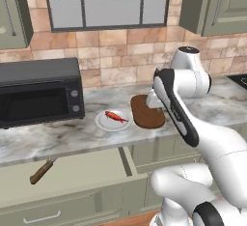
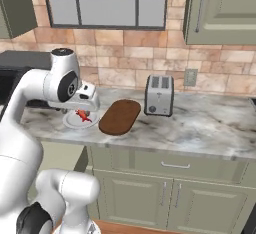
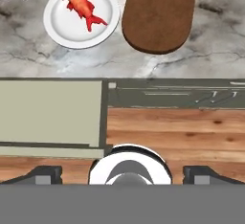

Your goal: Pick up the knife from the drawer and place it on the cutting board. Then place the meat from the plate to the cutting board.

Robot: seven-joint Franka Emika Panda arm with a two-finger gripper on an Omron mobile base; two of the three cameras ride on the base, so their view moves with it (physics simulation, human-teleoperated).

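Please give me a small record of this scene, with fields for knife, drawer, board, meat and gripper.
knife: lies in the open drawer, at its left side, brown handle visible
drawer: pulled out below the counter
cutting board: bare, on the counter right of the plate
meat: on the white plate
plate: on the counter beside the board
gripper: open, holding nothing, above the counter edge
toaster: right of the board

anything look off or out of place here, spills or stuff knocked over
Nothing stands out. The wide sage-green drawer is pulled open with the slim wooden-handled knife lying in its left part. The red-orange meat sits on the round white plate, beside the bare dark brown cutting board. No spills.
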